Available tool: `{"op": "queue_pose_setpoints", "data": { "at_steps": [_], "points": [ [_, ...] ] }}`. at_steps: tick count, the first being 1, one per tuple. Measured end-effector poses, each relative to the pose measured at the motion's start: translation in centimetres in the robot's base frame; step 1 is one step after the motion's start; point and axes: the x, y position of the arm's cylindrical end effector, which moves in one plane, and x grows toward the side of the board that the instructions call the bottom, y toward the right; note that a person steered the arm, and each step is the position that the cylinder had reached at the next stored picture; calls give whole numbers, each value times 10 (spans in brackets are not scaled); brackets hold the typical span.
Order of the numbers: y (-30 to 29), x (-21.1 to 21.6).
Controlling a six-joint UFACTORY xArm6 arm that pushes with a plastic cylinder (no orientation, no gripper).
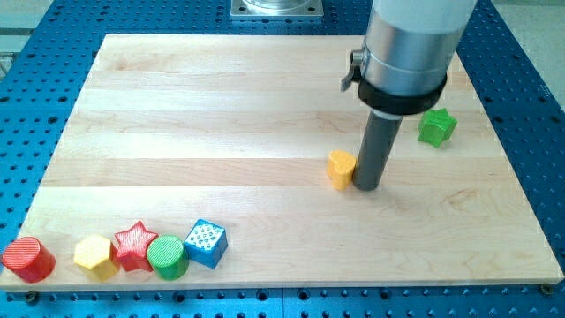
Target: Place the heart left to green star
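Camera view, my tip [367, 187] touching one yellow heart [341, 169], one green star [436, 126], no claw visible.

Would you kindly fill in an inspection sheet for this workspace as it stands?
Surface: pale wooden board on a blue perforated table.
Job's things: yellow heart block mid-board; green star block near the view's right edge, well apart.
Clutter: along the view's bottom left, red cylinder, yellow hexagonal block, red star, green cylinder, blue cube.
Grippers: none; my tip stands against the heart's right side.
Cables: nothing seen.
Surroundings: grey metal mount at the view's top.
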Motion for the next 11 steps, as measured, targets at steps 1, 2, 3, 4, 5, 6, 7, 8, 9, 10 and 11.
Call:
{"op": "queue_pose_setpoints", "data": {
  "at_steps": [1,2,3,4,5,6,7,8,9,10,11],
  "points": [
    [0,41],
    [-39,26],
    [-1,-37],
    [12,-36],
    [-76,-10],
    [-52,-53],
    [1,-54],
    [-45,-77],
    [-25,-98],
    [3,-93],
    [4,-93]
  ]
}}
